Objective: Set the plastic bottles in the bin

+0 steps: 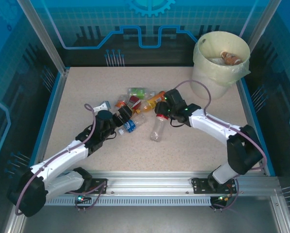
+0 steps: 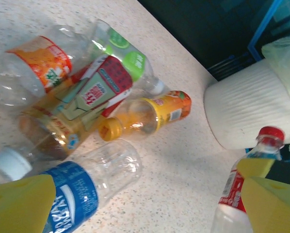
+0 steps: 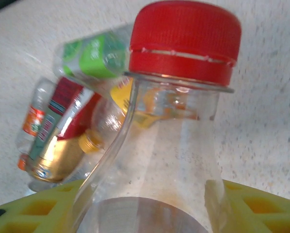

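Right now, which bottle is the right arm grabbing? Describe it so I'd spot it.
Start at the white bin in the far right corner, then come nearer to the heap of bottles mid-table. Just right of that heap, between the right arm's jaws, lies a clear bottle, the one apart from the rest, with a bright red cap.

The left arm [image 1: 67, 155] reaches forward and inward, the left gripper [image 1: 123, 119] spread wide; the right arm [image 1: 217, 124] bends at its elbow. The right gripper [image 1: 164, 116] clamps a red-capped bottle [image 1: 157, 127].

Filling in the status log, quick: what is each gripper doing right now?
Left gripper: open, holding nothing.
Right gripper: closed on the red-capped bottle.
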Robot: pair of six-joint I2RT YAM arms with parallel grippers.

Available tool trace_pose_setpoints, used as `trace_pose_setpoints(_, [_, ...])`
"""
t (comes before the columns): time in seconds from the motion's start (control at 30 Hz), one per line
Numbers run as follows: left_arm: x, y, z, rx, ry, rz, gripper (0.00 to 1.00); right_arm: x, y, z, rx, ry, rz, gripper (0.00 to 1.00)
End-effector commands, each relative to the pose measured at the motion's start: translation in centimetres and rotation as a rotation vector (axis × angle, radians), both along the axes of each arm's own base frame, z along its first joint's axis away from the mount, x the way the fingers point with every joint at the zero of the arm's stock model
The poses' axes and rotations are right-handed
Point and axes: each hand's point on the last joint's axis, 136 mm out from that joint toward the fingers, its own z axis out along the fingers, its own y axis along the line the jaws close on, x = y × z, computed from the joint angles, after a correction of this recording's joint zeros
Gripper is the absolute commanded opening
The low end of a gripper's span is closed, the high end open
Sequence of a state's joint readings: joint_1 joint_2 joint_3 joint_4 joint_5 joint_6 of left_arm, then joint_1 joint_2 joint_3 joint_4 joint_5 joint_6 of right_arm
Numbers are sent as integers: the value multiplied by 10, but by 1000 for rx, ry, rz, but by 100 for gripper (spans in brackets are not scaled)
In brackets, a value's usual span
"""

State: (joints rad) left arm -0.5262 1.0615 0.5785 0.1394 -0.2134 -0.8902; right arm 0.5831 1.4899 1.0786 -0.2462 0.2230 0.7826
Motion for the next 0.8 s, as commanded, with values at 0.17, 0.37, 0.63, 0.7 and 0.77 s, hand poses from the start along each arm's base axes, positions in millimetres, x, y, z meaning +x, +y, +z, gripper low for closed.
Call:
trace_pose_setpoints(0.17, [14,-21,19,-65,-54,-68,99,36,-41,98,123,-273,-58,45])
trace_pose_setpoints(0.37, [16,-15,14,-60,-44,-28,99,69,-97,166,131,-409,-164,44])
trace_pose_setpoints(0.63, [8,-6,19,-46,-57,-14,99,109,-176,250,42,-610,-346,43])
trace_pose_setpoints(0.7, [5,-4,18,-42,-57,-13,99,118,-195,272,18,-668,-405,43])
trace_pose_setpoints(0.77, [2,-1,19,-44,-62,-9,99,128,-213,293,1,-735,-470,43])
